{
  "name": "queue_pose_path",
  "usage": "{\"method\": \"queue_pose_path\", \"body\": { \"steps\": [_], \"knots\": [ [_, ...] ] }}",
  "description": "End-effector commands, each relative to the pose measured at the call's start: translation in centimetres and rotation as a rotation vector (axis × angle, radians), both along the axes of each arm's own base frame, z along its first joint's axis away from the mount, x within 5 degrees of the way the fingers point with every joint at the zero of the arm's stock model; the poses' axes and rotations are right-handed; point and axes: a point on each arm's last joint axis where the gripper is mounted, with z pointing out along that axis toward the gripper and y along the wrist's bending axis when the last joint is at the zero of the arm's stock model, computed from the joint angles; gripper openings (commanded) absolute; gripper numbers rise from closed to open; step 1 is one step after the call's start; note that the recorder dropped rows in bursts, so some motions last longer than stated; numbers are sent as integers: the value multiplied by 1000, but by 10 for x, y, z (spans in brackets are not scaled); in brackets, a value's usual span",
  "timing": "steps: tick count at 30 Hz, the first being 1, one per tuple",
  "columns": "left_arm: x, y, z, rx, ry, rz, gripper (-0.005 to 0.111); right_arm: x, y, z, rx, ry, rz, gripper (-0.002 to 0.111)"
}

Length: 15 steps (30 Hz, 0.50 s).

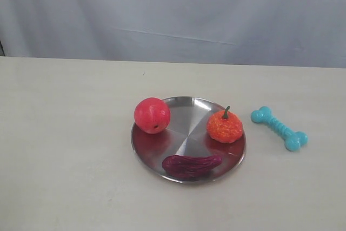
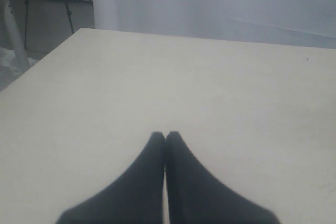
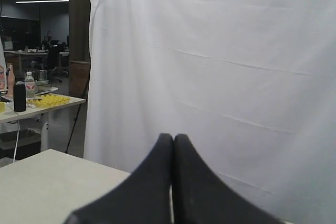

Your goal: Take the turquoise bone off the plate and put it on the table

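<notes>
The turquoise bone (image 1: pixel 279 128) lies flat on the beige table (image 1: pixel 65 150), just right of the silver plate (image 1: pixel 186 120) and apart from its rim. Neither gripper shows in the exterior view. In the left wrist view my left gripper (image 2: pixel 165 136) is shut with nothing between its dark fingertips, above bare tabletop (image 2: pixel 210 87). In the right wrist view my right gripper (image 3: pixel 173 138) is shut and holds nothing, pointing at a white curtain (image 3: pixel 236 51) with a table corner (image 3: pixel 47 182) below.
On the plate sit a red apple (image 1: pixel 152 115), an orange pumpkin-like toy (image 1: pixel 225 126) and a dark red ridged piece (image 1: pixel 191 164). A pale curtain (image 1: pixel 173 14) hangs behind the table's far edge. A side table with bottles (image 3: pixel 31 98) stands far off.
</notes>
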Motion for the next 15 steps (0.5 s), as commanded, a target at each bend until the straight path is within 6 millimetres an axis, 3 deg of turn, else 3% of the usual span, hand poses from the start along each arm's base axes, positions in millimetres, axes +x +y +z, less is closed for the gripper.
{"method": "queue_pose_path", "body": {
  "steps": [1, 15],
  "knots": [
    [0, 0, 0, 1, -4, -5, 0, -2, 0, -1, 3, 14, 3, 0],
    [0, 0, 0, 1, -4, -5, 0, -2, 0, -1, 3, 15, 3, 0]
  ]
}}
